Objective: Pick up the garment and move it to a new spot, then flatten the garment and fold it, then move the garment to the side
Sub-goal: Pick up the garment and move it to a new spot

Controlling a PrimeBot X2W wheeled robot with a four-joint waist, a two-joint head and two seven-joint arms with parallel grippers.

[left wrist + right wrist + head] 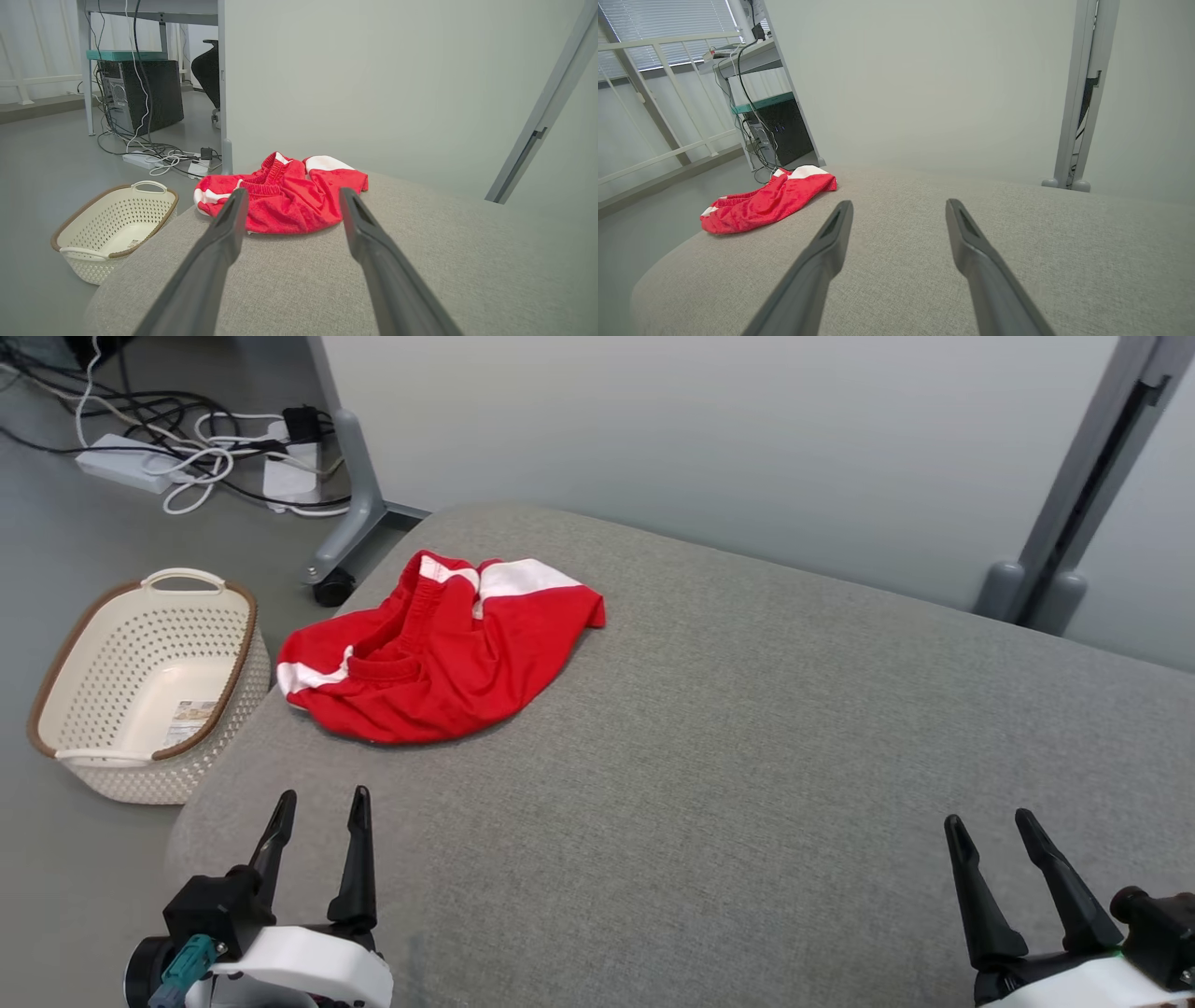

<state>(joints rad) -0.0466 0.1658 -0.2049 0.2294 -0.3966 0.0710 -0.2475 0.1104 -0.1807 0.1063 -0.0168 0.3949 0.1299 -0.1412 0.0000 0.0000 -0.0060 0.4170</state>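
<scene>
Left pincer (323,795) at 7 o'clock and right pincer (988,818) at 5 o'clock: both wide, empty, above the grey surface (747,756). The crumpled red garment (439,653) lies at 11 o'clock, near the surface's far-left edge.

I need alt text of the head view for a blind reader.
A crumpled red-and-white fabric garment lies at the far left of a grey upholstered surface. The left pincer and right pincer stand open at the bottom edge; a cream perforated plastic basket sits on the floor at left.
</scene>
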